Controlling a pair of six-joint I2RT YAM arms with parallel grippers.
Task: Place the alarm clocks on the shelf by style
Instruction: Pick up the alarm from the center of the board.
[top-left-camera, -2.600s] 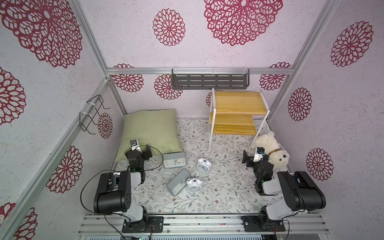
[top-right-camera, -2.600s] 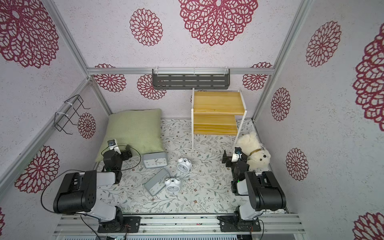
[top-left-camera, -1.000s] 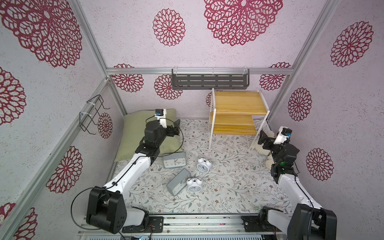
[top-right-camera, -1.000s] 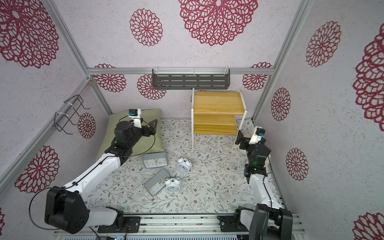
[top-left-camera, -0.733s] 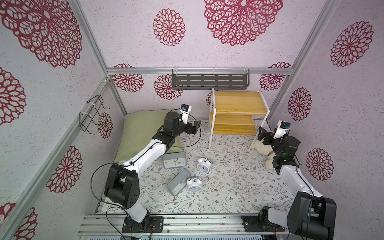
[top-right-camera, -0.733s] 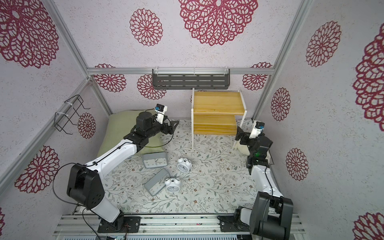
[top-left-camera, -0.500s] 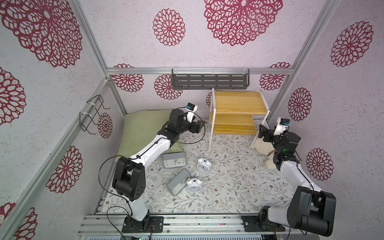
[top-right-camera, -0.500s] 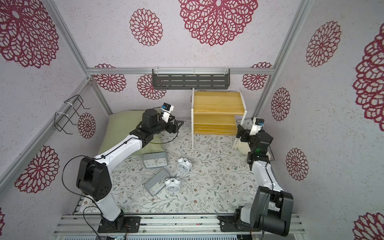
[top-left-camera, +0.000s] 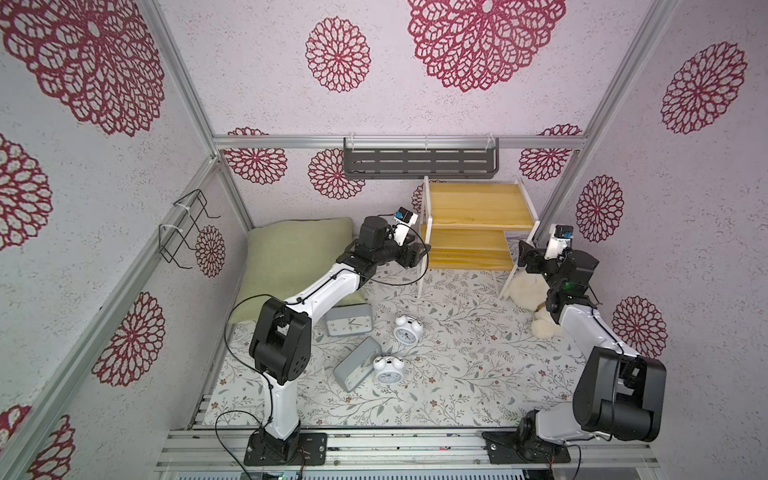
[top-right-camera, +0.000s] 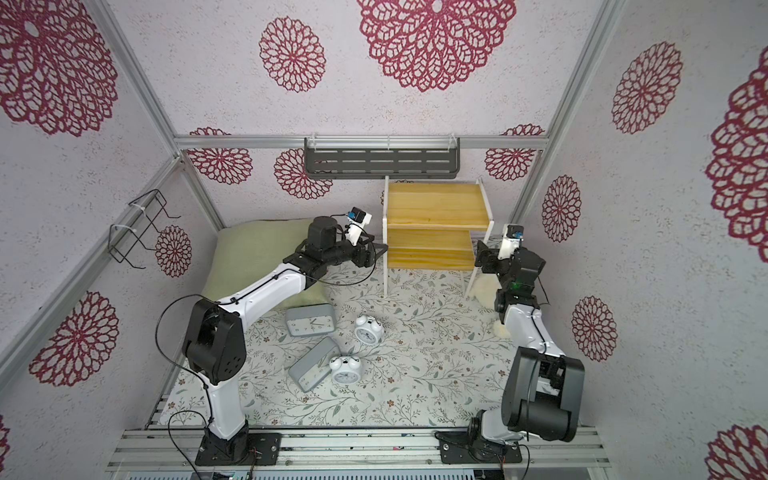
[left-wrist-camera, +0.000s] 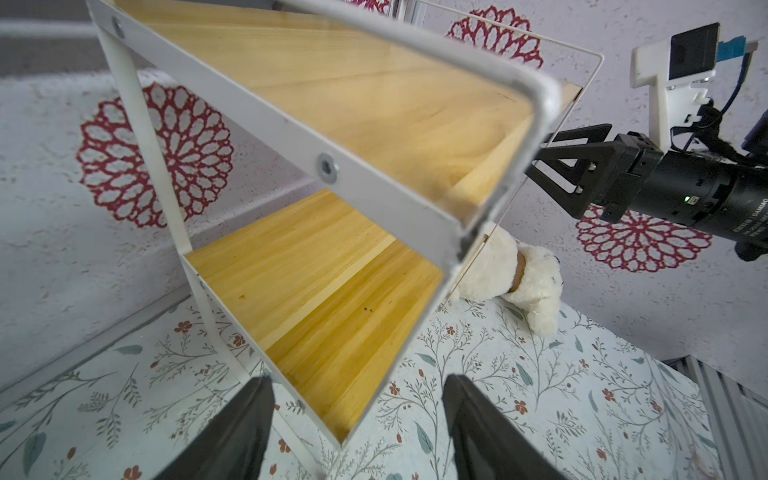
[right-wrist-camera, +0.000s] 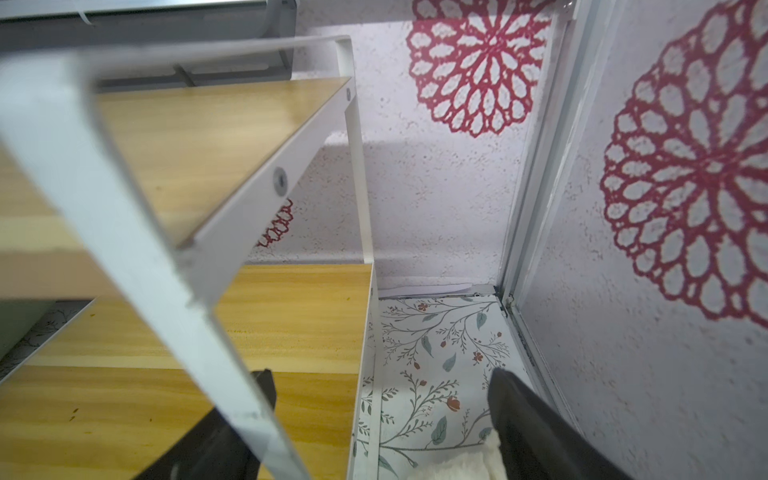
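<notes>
Alarm clocks (top-left-camera: 408, 330), all four, lie on the floral table (top-left-camera: 457, 374) in the lower centre of both top views, and none is on the shelf (top-left-camera: 473, 208) yet. The two grey rectangular clocks (top-left-camera: 348, 320) and the two round twin-bell clocks (top-left-camera: 388, 369) are mixed together. One rectangular clock is tipped over, just beside a twin-bell one.

What has changed is the arms. A moment ago both were folded low at the bottom of the frame. Now the left arm (top-left-camera: 324, 286) and the right arm (top-left-camera: 582, 320) have reached up to the shelf at upper centre-right, one at each front upright. Their jaws have narrowed from their widest but are still spread. In the left wrist view the shelf's side frame stands between them. In the right wrist view a white upright (right-wrist-camera: 174, 291) runs between them, close to one finger (right-wrist-camera: 232, 428); whether it touches I cannot tell. Nothing is pinched.

My reading is that sorting has not begun, and the arms seem set to take hold of the shelf itself first.

Both yellow boards of the shelf are bare. The dark wall rack (top-left-camera: 419, 162) above it and the wire basket (top-left-camera: 183, 232) at middle left appear to hold nothing. A green pillow (top-left-camera: 291, 253) and a white plush toy (left-wrist-camera: 515, 274) sit either side of the shelf.
</notes>
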